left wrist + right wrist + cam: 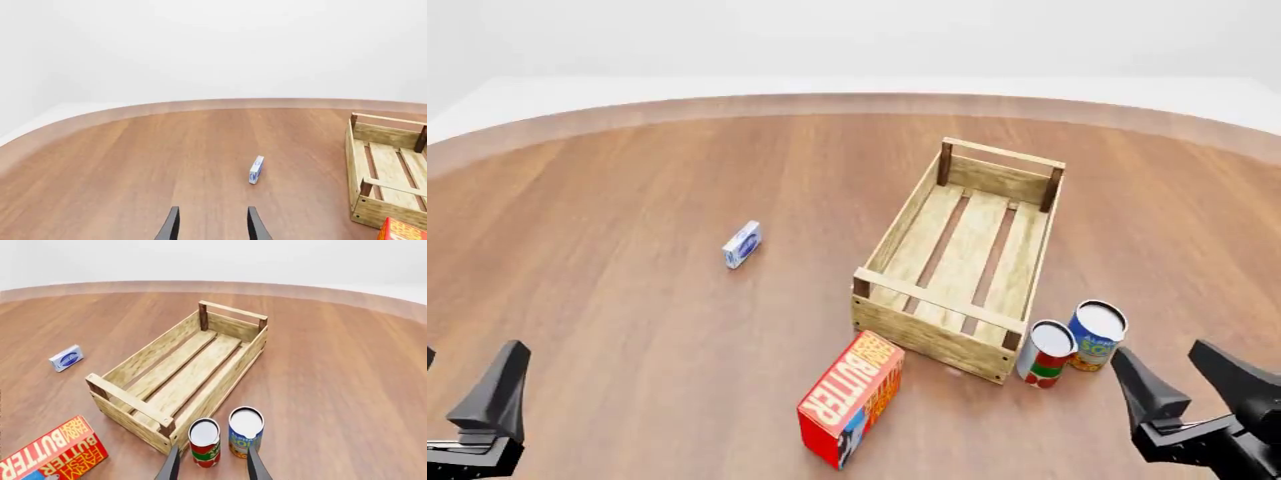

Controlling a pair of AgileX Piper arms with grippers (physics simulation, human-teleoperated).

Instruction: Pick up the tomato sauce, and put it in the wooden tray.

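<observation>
**Ana:** From the front camera, what's on the table [627, 300]?

**Ben:** The wooden tray [888, 245] lies right of centre, its long side running away from the arms and slightly rightward. The tomato sauce [1045, 353] stands upright just off the tray's near right corner, close to it; whether it touches the wood I cannot tell. A blue and yellow can [1094, 336] stands just beside it on the right. A red and orange butter box [851, 398] lies in front of the tray's near left corner, and a small blue and white packet [742, 244] sits well to the tray's left.

**Ana:** And the grippers?

**Ben:** The right gripper [1182, 380] hangs near the lower right edge, fingers spread with nothing between them, a little nearer than the cans. Of the left gripper [467, 385] only one dark finger is fully in frame at the lower left.

**Ana:** Left wrist camera?

**Ben:** There the left gripper [212, 222] shows both fingertips parted, empty. Ahead lie the packet [256, 169], the tray [357, 160] and a corner of the butter box [401, 231].

**Ana:** Right wrist camera?

**Ben:** The right gripper [213, 462] has its tips apart, with the tomato sauce [205, 442] appearing between them, not clasped. The blue and yellow can [245, 432] stands beside it, the tray [123, 390] beyond, with the butter box [57, 455] and packet [66, 358] off to one side.
</observation>
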